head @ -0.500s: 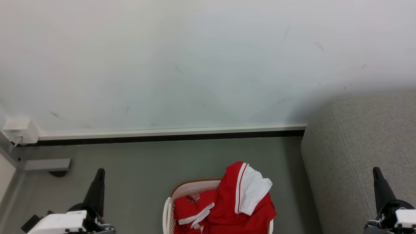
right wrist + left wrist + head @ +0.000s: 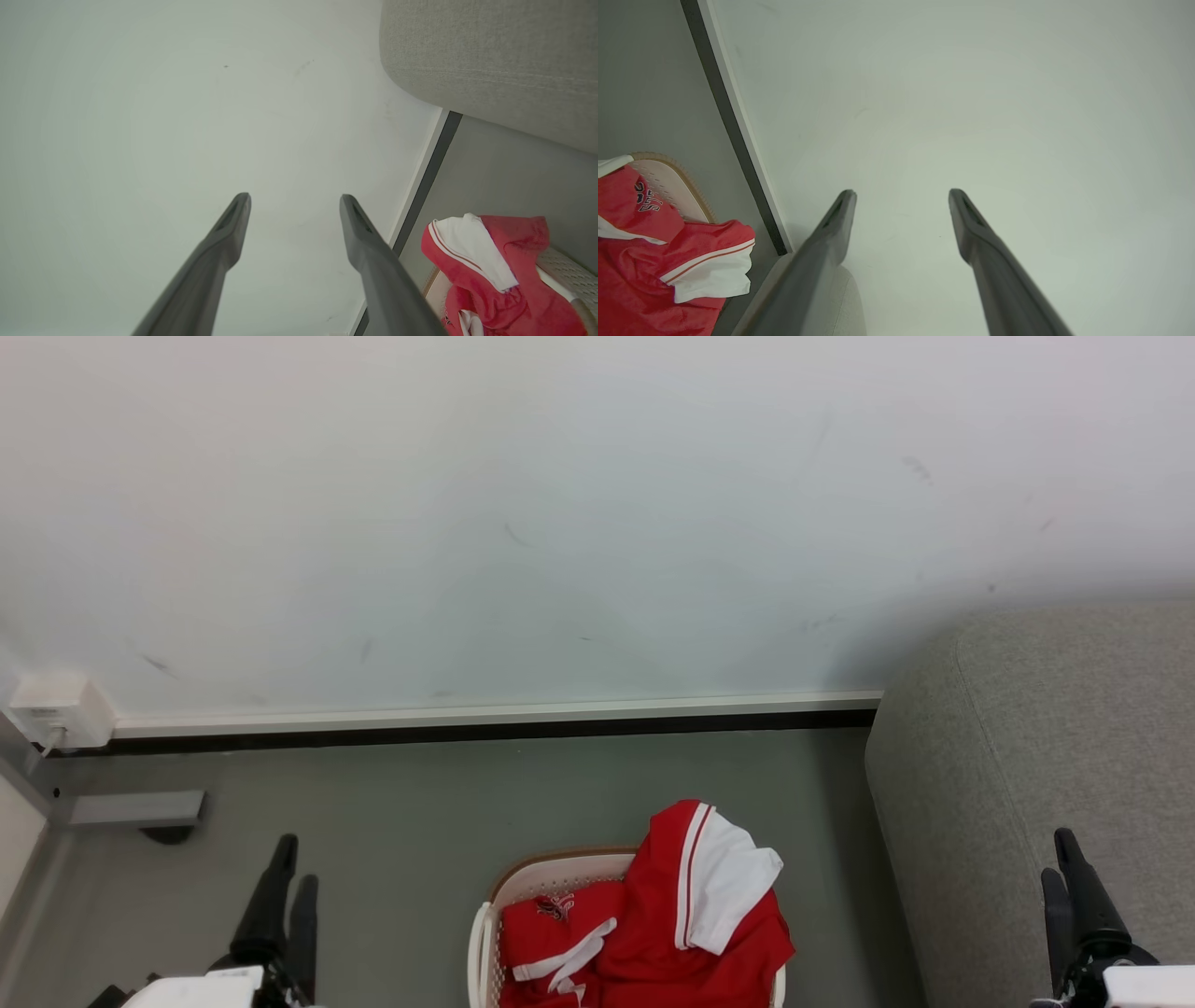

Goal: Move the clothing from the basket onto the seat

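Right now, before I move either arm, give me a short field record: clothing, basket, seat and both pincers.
clothing: red shirt and shorts heaped in the basket, white sleeve on top
basket: on the floor, to the left of the seat
seat: grey, on the robot's right, no clothing on the part in view
left pincer: open, empty, left of the basket
right pincer: open, empty, in front of the seat

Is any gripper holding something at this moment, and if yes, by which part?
Nothing is held. The left gripper and right gripper are open and empty; the clothing lies in the basket.
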